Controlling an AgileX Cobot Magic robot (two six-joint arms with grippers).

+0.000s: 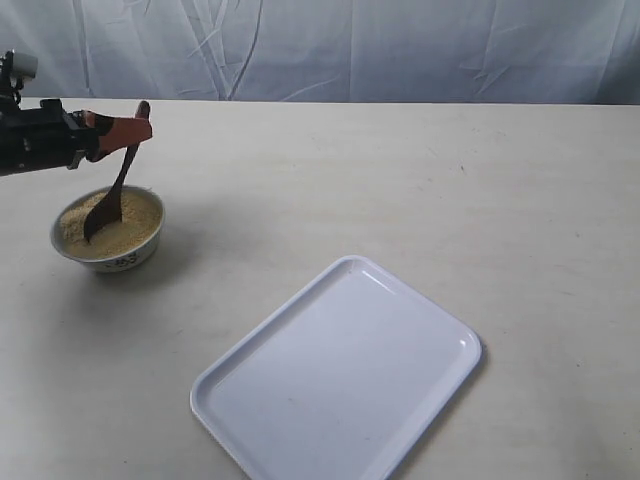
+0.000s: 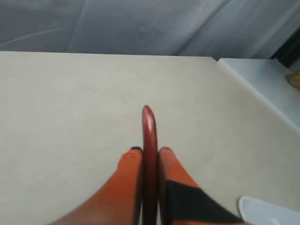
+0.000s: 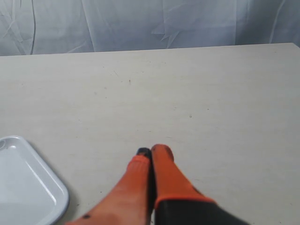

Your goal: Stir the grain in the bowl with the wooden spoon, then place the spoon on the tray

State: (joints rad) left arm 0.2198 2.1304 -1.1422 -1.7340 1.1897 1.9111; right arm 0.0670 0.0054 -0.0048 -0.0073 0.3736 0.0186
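The white bowl (image 1: 108,252) with a dark mark on its side stands at the left of the table, filled with tan grain (image 1: 135,222). The dark wooden spoon (image 1: 108,205) stands steeply in it, scoop sunk in the grain, handle rising up and to the right. My left gripper (image 1: 138,128) is shut on the upper handle; in the left wrist view the spoon handle (image 2: 149,136) sticks out between the orange fingers (image 2: 174,169). The white tray (image 1: 340,375) lies at the front centre. My right gripper (image 3: 152,152) is shut, empty, above bare table beside the tray's corner (image 3: 28,187).
A pale wrinkled cloth backdrop (image 1: 380,45) hangs behind the table's far edge. A corner of the tray (image 2: 269,211) and the table's side edge (image 2: 253,91) appear in the left wrist view. Bare tabletop lies between the bowl and the tray.
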